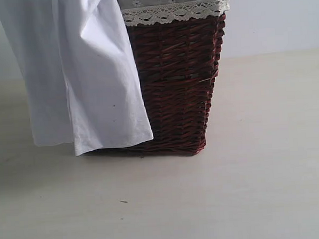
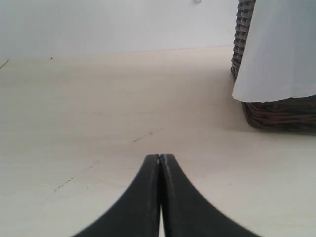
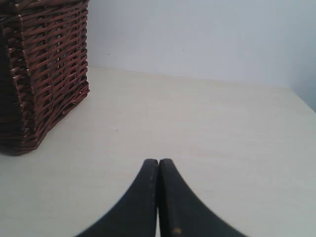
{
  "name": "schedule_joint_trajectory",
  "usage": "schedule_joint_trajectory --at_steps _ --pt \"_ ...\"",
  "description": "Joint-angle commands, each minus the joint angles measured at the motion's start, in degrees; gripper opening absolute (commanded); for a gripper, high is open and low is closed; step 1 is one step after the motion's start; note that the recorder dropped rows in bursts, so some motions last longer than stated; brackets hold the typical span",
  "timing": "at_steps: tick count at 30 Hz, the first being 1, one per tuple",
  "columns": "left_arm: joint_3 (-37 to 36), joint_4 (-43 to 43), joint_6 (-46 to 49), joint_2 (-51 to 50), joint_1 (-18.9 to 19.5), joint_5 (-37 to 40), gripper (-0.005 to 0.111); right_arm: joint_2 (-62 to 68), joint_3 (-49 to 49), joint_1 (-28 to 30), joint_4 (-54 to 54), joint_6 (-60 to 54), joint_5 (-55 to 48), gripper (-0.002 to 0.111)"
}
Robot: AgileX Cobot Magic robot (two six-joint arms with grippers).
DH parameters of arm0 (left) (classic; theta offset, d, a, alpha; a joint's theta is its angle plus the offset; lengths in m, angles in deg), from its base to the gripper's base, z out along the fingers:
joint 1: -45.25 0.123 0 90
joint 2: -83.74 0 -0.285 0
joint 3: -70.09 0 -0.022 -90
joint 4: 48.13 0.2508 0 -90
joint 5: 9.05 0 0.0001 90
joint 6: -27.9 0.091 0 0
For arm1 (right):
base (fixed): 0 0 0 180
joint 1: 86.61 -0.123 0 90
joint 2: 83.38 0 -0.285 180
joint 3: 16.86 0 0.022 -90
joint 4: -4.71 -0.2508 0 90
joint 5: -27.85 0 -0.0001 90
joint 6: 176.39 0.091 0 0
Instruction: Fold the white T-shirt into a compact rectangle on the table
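- White cotton: the white T-shirt (image 1: 87,75), draped over the left side of a dark red-brown wicker basket (image 1: 176,86) and hanging down its front. Lower hem close to the basket's foot, apparently just clear of the table (image 1: 249,190). Upper part cut off by the top edge of the exterior view.
- Basket: upright on the table, with a lace-trimmed liner (image 1: 175,12) folded over its rim beside the shirt.
- Left gripper (image 2: 160,163): 2 black jaws pressed together, pinching nothing, well above bare table, well apart from the hanging hem.
- Right gripper (image 3: 158,165): likewise pressed together and empty, over bare table on the basket's other side, well apart from the wicker.
- Step in hand, as judged: the very start. No fold made, nothing laid flat, neither gripper touching cloth.
- Next move, as judged: calls for spreading 1 gripper's jaws, reaching to the hanging cloth and pinching the thin fabric near an edge. Then drawing it off the basket onto open table without tipping the basket, and spreading it flat before any fold.
- Handling, as judged: thin, limp cloth, likely to bunch or to slip from a shallow pinch.
- Writing: none legible in any of the 3 views. Only plain white fabric in sight, with no print, label or brand showing. Basket unmarked; liner with small embroidered flowers only.
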Motion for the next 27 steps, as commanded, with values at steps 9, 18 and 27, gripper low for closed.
schedule_joint_trajectory --at_steps 9,18,27 --pt "0.3 2.5 2.9 -0.2 -0.1 -1.7 0.000 -0.3 0.3 -0.2 0.1 0.3 0.8 0.000" --pt "0.3 3.8 2.8 -0.2 -0.1 -25.4 0.000 -0.3 0.3 -0.2 -0.3 0.2 11.6 0.000" --pt "0.3 3.8 -7.2 -0.2 -0.1 -41.0 0.000 -0.3 0.3 -0.2 -1.2 1.5 30.0 0.000"
